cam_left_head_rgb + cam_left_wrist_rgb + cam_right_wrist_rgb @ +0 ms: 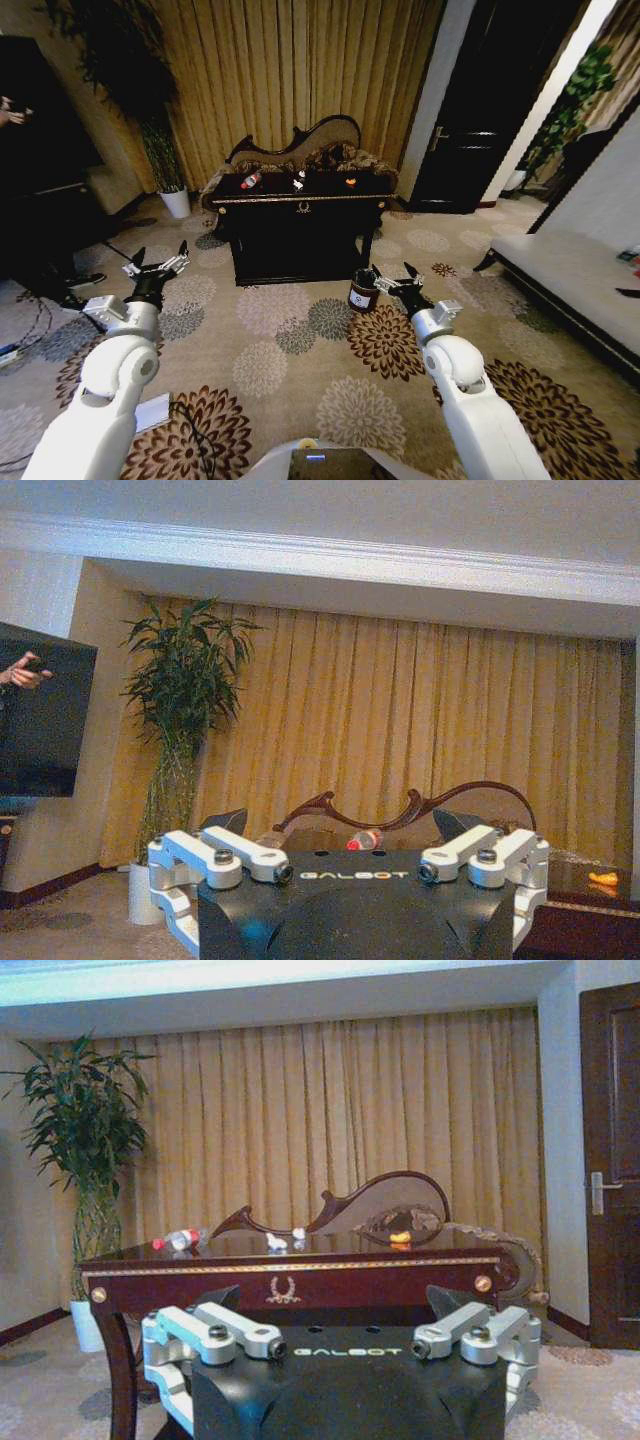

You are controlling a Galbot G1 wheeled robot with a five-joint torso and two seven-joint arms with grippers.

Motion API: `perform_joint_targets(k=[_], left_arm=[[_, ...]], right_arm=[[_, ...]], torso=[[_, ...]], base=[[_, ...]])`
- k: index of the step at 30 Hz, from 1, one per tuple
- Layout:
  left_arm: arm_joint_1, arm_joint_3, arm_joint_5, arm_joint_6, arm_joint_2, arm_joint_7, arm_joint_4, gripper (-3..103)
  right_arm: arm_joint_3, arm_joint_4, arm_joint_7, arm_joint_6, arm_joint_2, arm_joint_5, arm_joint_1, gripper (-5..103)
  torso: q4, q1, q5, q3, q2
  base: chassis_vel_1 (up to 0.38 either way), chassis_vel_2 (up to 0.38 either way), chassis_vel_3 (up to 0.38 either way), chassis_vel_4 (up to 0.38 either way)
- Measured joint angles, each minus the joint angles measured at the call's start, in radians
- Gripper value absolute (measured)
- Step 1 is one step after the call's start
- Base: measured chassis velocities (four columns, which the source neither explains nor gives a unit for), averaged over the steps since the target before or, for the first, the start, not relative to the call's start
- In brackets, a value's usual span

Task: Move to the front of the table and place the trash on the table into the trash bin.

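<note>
The glossy black table point(300, 203) with gold trim stands ahead across the carpet, and its edge also shows in the right wrist view point(300, 1265). On its top lie a clear bottle with a red label point(250, 180) point(180, 1240), small white paper scraps point(298, 182) point(277, 1242) and an orange bit point(350, 182) point(400, 1237). The dark trash bin point(362, 290) sits on the floor at the table's front right corner. My left gripper point(160, 262) is open and held forward well short of the table. My right gripper point(395, 278) is open and empty, held in the air well short of the bin.
A curved-back sofa point(300, 145) stands behind the table against gold curtains. A white plant pot point(176, 203) is at the back left, a dark door point(480, 120) at the back right. A pale bench point(570, 270) runs along the right; cables point(30, 340) lie on the left.
</note>
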Motion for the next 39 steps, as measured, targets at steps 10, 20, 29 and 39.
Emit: perform_joint_targets(k=[10, 20, 29, 39], left_arm=[[-0.001, 0.0, 0.001, 0.0, 0.001, 0.0, 0.0, 100], [-0.002, 0.002, 0.001, 0.0, 0.005, -0.001, 0.0, 100], [-0.004, 0.008, 0.006, 0.001, 0.003, -0.002, 0.002, 100], [-0.004, 0.008, 0.007, 0.001, 0.002, -0.002, 0.007, 100]], right_arm=[[-0.003, -0.013, 0.0, 0.011, -0.002, 0.0, 0.0, 100], [-0.005, -0.027, 0.0, 0.017, -0.003, 0.0, 0.003, 100], [-0.004, -0.034, 0.0, 0.019, -0.006, 0.0, 0.003, 100], [-0.006, -0.039, 0.0, 0.02, -0.005, 0.001, 0.005, 100]], torso=[[0.0, 0.0, 0.0, 0.0, 0.0], [-0.0001, 0.0, 0.0004, 0.0, 0.0], [-0.0001, 0.0, 0.0001, 0.0, 0.0], [0.0002, 0.001, -0.0001, 0.0, 0.0]], base=[[-0.072, 0.081, 0.076, -0.069], [-0.245, 0.254, 0.25, -0.238], [-0.334, 0.336, 0.321, -0.334], [-0.33, 0.355, 0.334, -0.34]])
